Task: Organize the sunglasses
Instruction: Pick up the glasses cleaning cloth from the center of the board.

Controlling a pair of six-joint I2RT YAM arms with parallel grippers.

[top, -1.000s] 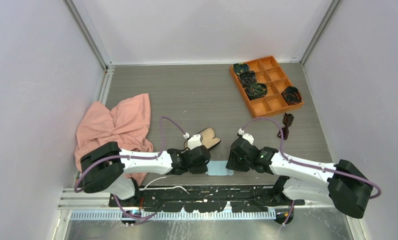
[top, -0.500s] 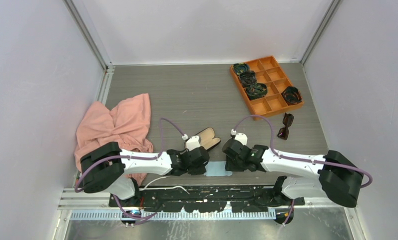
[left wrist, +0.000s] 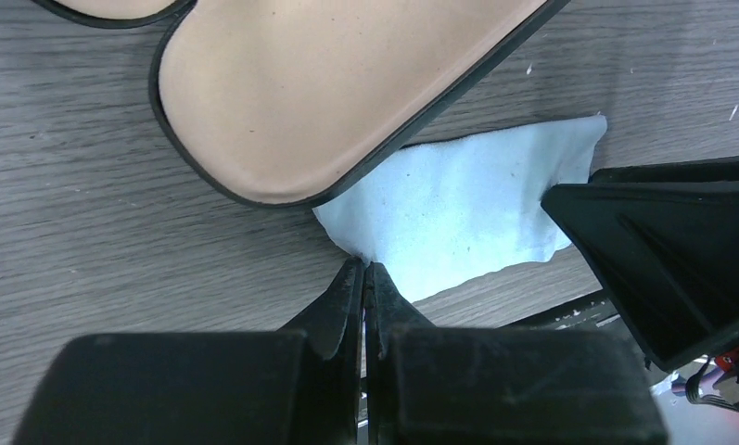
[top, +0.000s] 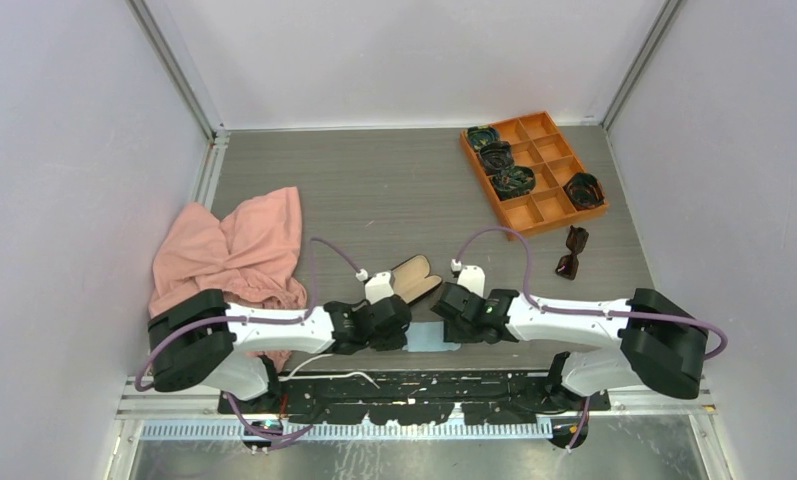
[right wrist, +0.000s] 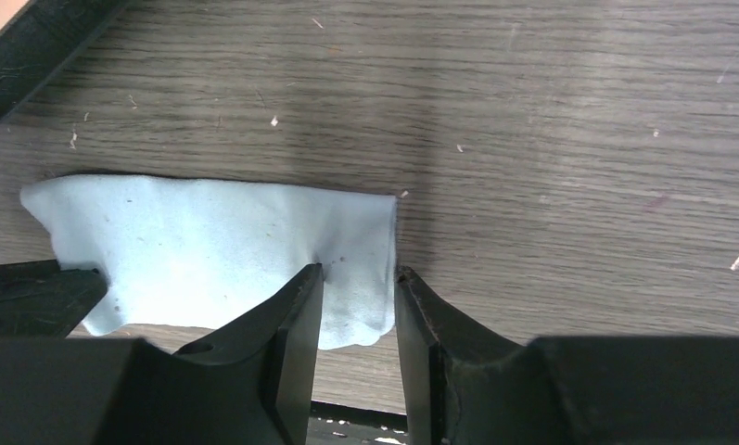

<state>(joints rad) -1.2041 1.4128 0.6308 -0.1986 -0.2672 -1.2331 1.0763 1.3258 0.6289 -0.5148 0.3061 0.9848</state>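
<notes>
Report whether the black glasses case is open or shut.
Open. The glasses case lies spread flat, both tan-lined halves facing up; the sunglasses lie apart from it.

Colours on a grey wood-grain table [top: 374, 190]
Pale blue cloth [left wrist: 458, 209], pink fabric [top: 239, 245], orange tray [top: 536, 128], black case [left wrist: 328, 83] lined tan, dark sunglasses [top: 571, 253].

Around the sunglasses [top: 571, 252] the table [top: 374, 190] lies open, save the orange tray [top: 523, 212] near at twelve o'clock (case [top: 416, 277] well apart at nine).

Left gripper [left wrist: 363, 272] pinched together — right gripper [right wrist: 358, 272] narrowly parted.
</notes>
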